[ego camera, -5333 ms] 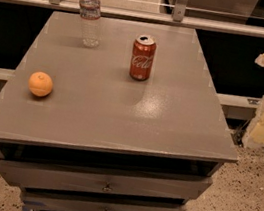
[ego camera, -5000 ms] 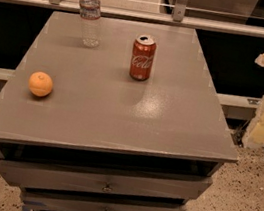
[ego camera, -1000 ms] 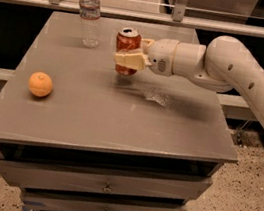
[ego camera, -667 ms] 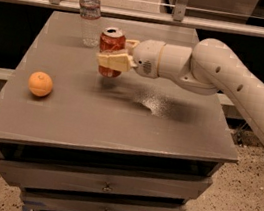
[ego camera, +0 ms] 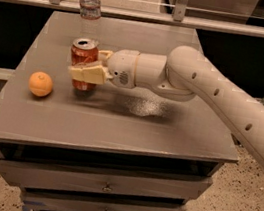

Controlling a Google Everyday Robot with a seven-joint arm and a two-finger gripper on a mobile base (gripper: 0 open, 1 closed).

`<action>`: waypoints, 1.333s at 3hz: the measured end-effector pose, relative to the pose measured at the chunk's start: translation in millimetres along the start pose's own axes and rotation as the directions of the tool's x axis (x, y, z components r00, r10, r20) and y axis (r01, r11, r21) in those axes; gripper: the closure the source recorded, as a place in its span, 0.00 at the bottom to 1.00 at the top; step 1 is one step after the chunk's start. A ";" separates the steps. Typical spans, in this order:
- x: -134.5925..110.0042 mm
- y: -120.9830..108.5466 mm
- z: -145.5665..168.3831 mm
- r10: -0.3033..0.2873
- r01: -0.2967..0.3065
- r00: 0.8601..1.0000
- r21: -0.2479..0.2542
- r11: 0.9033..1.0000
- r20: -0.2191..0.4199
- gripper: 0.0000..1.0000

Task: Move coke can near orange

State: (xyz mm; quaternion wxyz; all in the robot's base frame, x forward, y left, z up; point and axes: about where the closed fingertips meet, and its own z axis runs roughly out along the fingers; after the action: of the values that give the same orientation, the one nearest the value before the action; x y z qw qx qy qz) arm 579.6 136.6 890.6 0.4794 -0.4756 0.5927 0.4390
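Observation:
The coke can (ego camera: pixel 83 54) is red with a silver top and stands upright on the grey table (ego camera: pixel 119 120), left of middle. My gripper (ego camera: pixel 89 65) reaches in from the right and is shut on the can, with one cream finger (ego camera: pixel 88 73) across its front and the other behind it. The orange (ego camera: pixel 41 84) sits on the table a short way to the can's front left, apart from it.
A clear plastic water bottle (ego camera: pixel 90 9) stands at the table's back left, behind the can. My arm (ego camera: pixel 215 92) spans the table's right half. Drawers are below the front edge. A metal rail runs behind the table.
My gripper has carried the coke can leftward and toward the front, from the table's middle to a spot close to the orange. The orange and bottle have not moved.

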 end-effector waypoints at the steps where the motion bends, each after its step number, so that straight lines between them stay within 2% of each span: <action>1: 2.7 17.6 19.0 -0.001 0.002 1.000 -0.053 0.999 0.008 1.00; 2: 0.0 27.3 32.8 -0.013 0.015 1.000 -0.089 0.996 0.020 1.00; 3: -1.3 30.9 40.8 -0.042 0.045 0.999 -0.118 0.992 0.027 0.84; 4: -1.8 28.6 44.1 -0.083 0.086 0.996 -0.138 0.987 0.029 0.61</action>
State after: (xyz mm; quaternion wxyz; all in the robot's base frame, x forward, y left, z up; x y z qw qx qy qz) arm 558.2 184.5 887.4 0.4700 -0.5274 0.5342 0.4643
